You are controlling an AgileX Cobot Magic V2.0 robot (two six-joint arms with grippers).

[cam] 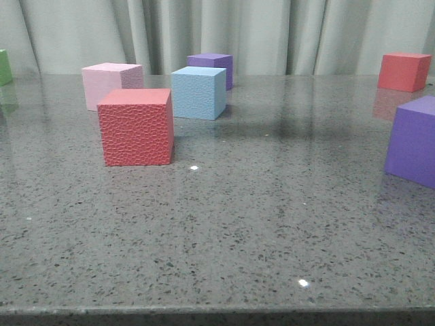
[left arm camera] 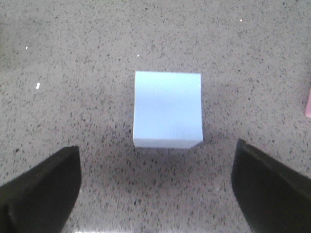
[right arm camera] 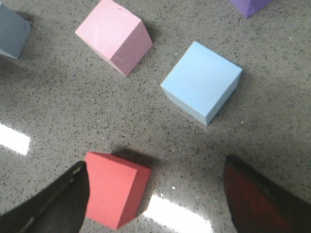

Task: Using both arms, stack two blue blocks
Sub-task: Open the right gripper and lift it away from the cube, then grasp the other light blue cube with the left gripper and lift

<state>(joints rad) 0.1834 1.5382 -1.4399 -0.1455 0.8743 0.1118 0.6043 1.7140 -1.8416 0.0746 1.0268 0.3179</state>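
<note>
A pebbly pale blue block (cam: pixel 198 92) stands on the table behind and to the right of a red cube; it also shows in the right wrist view (right arm camera: pixel 201 81), ahead of my right gripper (right arm camera: pixel 155 194). That gripper is open and empty, and hangs above the table. A smoother pale blue block (left arm camera: pixel 167 109) lies centred just ahead of my left gripper (left arm camera: pixel 155 189), which is open and empty with its fingers apart from the block. This block does not show in the front view. Neither gripper shows in the front view.
A pebbly red cube (cam: pixel 136 127) sits by my right gripper's finger (right arm camera: pixel 114 194). There is a pink cube (cam: pixel 112 84), a purple cube behind (cam: pixel 212 66), a purple cube at right (cam: pixel 413 139), a red cube far right (cam: pixel 404 71) and a green cube far left (cam: pixel 4 66). A grey-blue cube (right arm camera: pixel 12 31) is at the view's edge.
</note>
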